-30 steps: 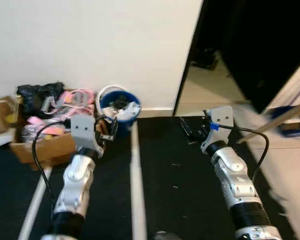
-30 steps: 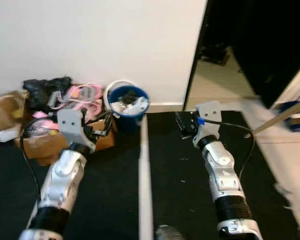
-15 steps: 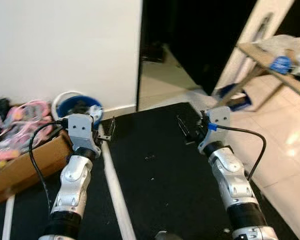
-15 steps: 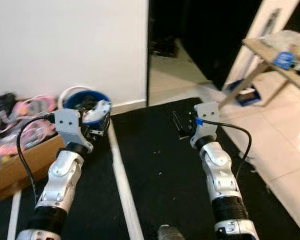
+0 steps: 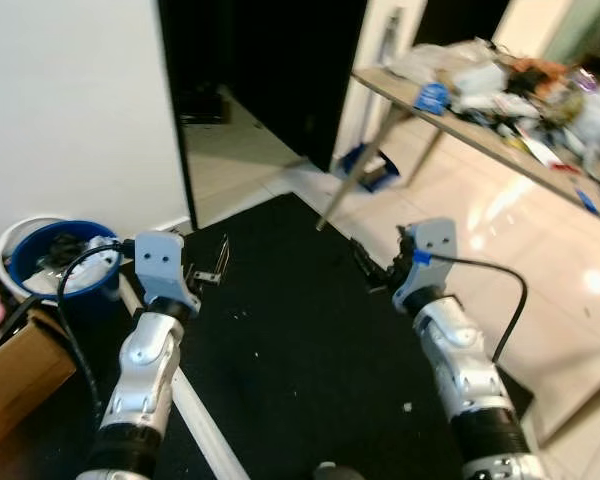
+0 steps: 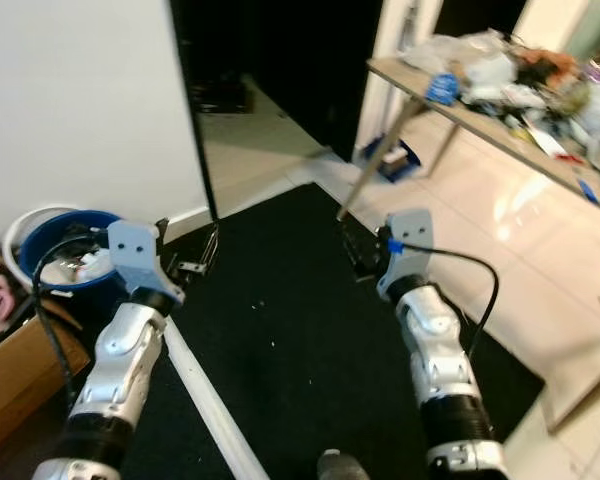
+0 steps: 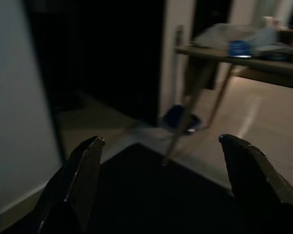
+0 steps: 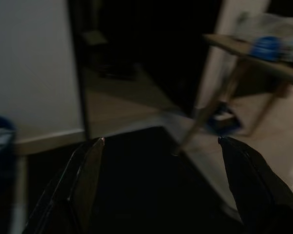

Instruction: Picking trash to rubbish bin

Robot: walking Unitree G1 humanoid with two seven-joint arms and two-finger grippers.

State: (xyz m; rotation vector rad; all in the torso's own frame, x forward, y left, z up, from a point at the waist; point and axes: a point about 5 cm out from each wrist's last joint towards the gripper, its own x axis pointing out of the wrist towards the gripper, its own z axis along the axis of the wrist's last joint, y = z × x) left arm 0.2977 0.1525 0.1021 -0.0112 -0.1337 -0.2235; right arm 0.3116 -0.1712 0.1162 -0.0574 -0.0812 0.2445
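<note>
Nearest the camera, both silver arms are held forward above a black mat (image 5: pixel 310 380) that covers the floor. The left end effector (image 5: pixel 208 270) is raised over the mat's left part, and its two black fingers (image 7: pixel 73 187) are seen spread wide apart in the left wrist view, with nothing between them. The right end effector (image 5: pixel 372 268) is held over the mat toward the right, and its fingers (image 8: pixel 249 180) are likewise spread apart and empty. A black cable (image 5: pixel 495 300) is looped from the right wrist back along the arm.

A white strip (image 5: pixel 195 410) is laid across the mat beside the left arm. A few small pale specks (image 5: pixel 407 407) are scattered on the mat.

To the left, a brown cardboard box (image 5: pixel 15 375) is set on the floor, and just behind it a blue rubbish bin (image 5: pixel 55 270) with a white rim is placed against the white wall (image 5: pixel 70 110); crumpled trash (image 5: pixel 85 265) is seen inside it.

Farther off, a dark doorway (image 5: pixel 260 60) is open beyond the mat. To the right, over shiny pale tiles (image 5: pixel 540 250), a wooden tabletop (image 5: pixel 450 125) is piled with bags and assorted clutter (image 5: pixel 500 75), and a blue object (image 5: pixel 365 165) is lying on the floor beneath it, near one slanted leg.
</note>
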